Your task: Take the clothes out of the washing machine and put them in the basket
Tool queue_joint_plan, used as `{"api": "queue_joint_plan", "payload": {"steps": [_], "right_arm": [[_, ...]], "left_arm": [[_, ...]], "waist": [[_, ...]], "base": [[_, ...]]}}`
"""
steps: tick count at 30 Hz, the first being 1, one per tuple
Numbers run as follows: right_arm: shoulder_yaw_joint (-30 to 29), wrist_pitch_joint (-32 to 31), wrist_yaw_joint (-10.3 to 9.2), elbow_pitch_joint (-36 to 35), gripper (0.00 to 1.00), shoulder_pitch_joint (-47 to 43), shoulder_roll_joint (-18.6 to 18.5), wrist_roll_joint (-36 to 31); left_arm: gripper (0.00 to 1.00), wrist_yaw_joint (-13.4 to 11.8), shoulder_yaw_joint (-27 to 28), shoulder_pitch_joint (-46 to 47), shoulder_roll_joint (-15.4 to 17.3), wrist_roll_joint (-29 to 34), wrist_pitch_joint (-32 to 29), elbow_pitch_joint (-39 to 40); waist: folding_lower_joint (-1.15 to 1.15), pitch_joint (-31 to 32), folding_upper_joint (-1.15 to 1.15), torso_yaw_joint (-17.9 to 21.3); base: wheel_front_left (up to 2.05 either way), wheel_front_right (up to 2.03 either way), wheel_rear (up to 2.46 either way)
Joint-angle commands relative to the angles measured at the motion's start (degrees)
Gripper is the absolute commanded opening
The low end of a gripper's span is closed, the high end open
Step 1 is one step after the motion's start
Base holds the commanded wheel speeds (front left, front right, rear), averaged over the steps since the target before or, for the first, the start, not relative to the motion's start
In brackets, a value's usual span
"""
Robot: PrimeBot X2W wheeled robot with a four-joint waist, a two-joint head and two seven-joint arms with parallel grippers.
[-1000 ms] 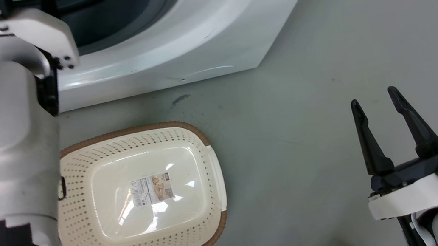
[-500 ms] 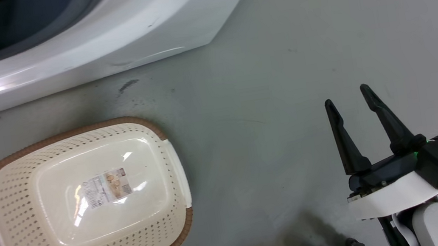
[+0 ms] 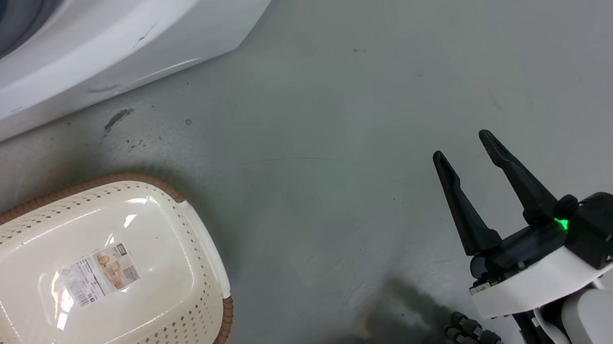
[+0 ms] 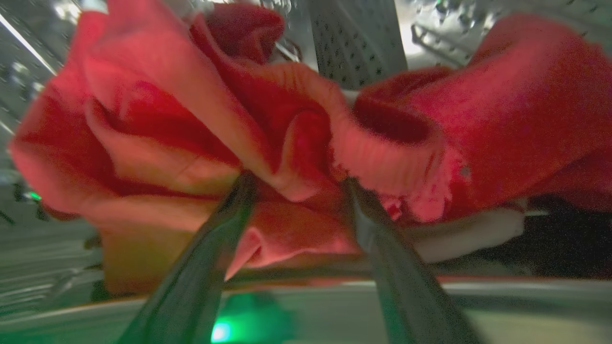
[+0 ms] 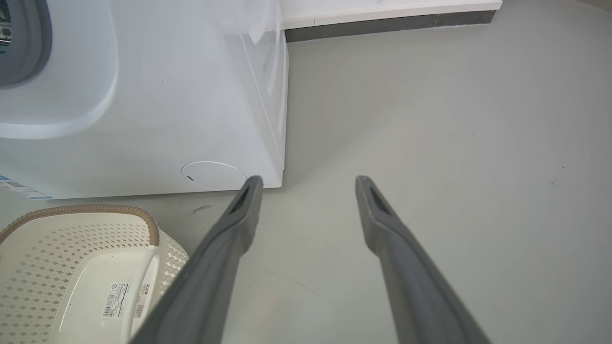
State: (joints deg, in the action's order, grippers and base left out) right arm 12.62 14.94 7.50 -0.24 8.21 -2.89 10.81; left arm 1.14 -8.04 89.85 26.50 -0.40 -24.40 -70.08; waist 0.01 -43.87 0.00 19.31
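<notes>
Bright red clothes (image 4: 158, 110) lie bunched inside the perforated steel drum (image 4: 356, 43) of the washing machine (image 3: 86, 53). A small white part (image 4: 468, 231) shows under them at the right. My left gripper (image 4: 299, 184) is open, its two fingers pushed into the red fabric with a fold lying between them. The cream basket (image 3: 196, 325) with a brown rim stands on the floor before the machine, with nothing in it but the label on its base. My right gripper (image 3: 460, 145) is open and holds nothing, over bare floor right of the basket (image 5: 71, 239).
The machine's white front (image 5: 167, 95) and its right corner stand close ahead of the right gripper (image 5: 310, 179). Grey floor (image 3: 415, 48) stretches to the right. A dark baseboard strip (image 5: 392, 21) runs along the far wall. A dark scuff (image 3: 118, 118) marks the floor by the machine.
The head camera has turned, so machine and basket slid left in the picture and the left arm left it. The right gripper stays open in about the same place.
</notes>
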Motion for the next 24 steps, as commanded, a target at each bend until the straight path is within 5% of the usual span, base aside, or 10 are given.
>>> {"api": "queue_joint_plan", "payload": {"steps": [1,3,4,5,13,24], "right_arm": [[0.07,0.32,-0.02,-0.36,1.0,0.42,0.03,0.31],[0.13,0.32,-0.02,-0.47,1.0,0.33,0.03,0.58],[0.23,0.33,-0.02,-0.51,1.0,0.32,0.03,0.67],[0.31,0.33,-0.02,-0.55,1.0,0.33,0.03,0.79],[0.63,0.34,-0.02,-0.45,1.0,0.37,0.03,1.13],[-0.98,0.29,-0.02,-0.1,1.0,0.66,0.02,0.12]], "left_arm": [[1.0,-0.89,0.08,0.42,0.58,-0.35,-2.12,-0.71],[0.99,-1.4,0.01,-0.15,0.77,-0.49,-3.54,-1.06],[0.39,-1.52,0.02,-0.44,0.8,-0.73,-4.38,-1.27],[0.0,-1.73,0.19,-0.78,0.73,-1.05,-5.04,-1.43],[0.0,-3.37,0.14,-2.54,1.15,-1.63,0.42,2.3],[0.0,-4.04,2.6,-11.25,-0.43,-5.72,23.02,8.19]], "waist": [[-0.01,-0.18,0.0,0.4],[-0.01,-0.13,0.0,0.56],[-0.01,-0.09,0.0,0.65],[-0.01,-0.04,0.0,0.7],[-0.01,0.56,0.0,0.91],[-0.01,4.92,0.0,-0.29]], "base": [[0.0,0.0,0.0],[0.0,0.0,0.0],[0.0,0.0,0.0],[0.0,0.0,0.0],[0.0,0.0,0.0],[0.0,0.0,0.0]]}}
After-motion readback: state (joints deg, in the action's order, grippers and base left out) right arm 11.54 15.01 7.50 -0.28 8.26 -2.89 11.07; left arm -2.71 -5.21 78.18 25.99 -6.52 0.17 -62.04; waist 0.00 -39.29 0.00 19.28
